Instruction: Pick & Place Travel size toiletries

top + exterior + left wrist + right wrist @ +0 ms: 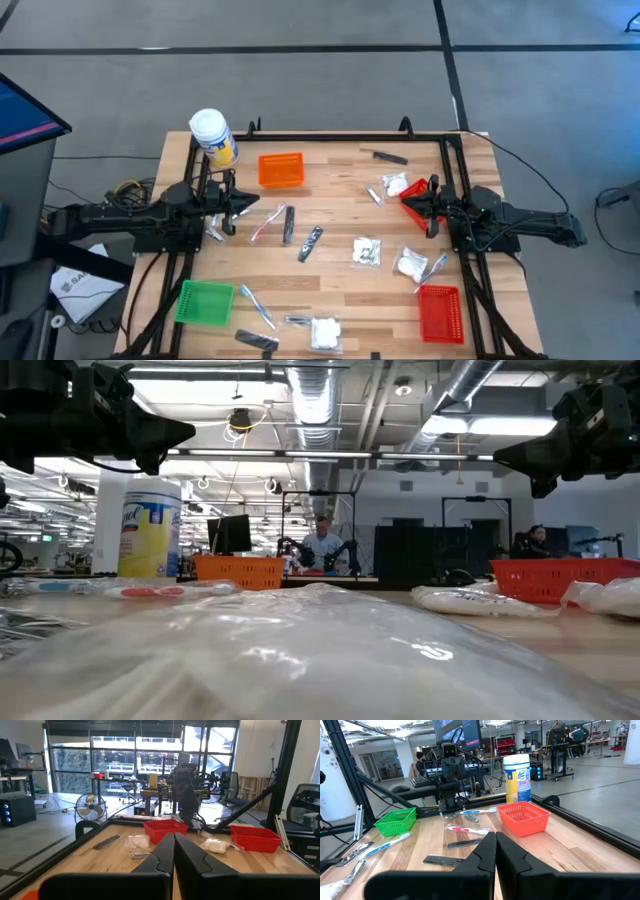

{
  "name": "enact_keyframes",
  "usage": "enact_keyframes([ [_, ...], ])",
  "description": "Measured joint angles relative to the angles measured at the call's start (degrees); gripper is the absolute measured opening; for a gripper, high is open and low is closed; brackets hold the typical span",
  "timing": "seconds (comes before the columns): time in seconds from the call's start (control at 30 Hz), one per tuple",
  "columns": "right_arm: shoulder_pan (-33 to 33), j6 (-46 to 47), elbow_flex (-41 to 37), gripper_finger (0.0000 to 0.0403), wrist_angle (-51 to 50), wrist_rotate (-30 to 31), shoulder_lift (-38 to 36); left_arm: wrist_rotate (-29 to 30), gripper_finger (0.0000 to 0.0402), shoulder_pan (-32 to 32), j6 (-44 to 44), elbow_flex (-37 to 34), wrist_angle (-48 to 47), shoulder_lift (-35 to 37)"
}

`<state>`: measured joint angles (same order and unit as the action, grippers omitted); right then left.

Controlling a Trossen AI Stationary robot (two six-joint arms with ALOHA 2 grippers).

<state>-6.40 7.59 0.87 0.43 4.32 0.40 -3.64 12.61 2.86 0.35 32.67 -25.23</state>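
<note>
Grey concrete floor point(300, 25) crossed by dark lines; silver ceiling ducts point(318, 400), bright strip lights point(500, 425); tall windows point(130, 762) beyond a standing fan point(91, 806).

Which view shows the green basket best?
The high view: the green basket shows whole, from above, at the table's near left corner. The right wrist view shows it from the side. The low and left wrist views do not show it.

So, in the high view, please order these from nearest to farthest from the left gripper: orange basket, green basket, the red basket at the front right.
From the left gripper:
1. Orange basket, just beyond it.
2. Green basket, front-left corner.
3. Red basket, far across, front right.
</note>
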Motion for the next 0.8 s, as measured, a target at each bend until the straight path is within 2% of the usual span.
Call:
enact_keyframes([
  [0.4,0.0,0.0,0.0,0.0000,0.0,0.0,0.0,0.0,0.0003,0.0,0.0,0.0,0.2,0.0],
  [0.53,0.0,0.0,0.0,0.0000,0.0,0.0,0.0,0.0,0.0003,0.0,0.0,0.0,5.9,0.0],
  [0.67,0.0,0.0,0.0,0.0000,0.0,0.0,0.0,0.0,0.0003,0.0,4.2,0.0,11.1,0.0],
  [0.8,0.0,0.0,0.0,0.0000,0.0,0.0,0.0,0.0,0.0003,0.0,5.1,0.0,19.6,0.0],
])
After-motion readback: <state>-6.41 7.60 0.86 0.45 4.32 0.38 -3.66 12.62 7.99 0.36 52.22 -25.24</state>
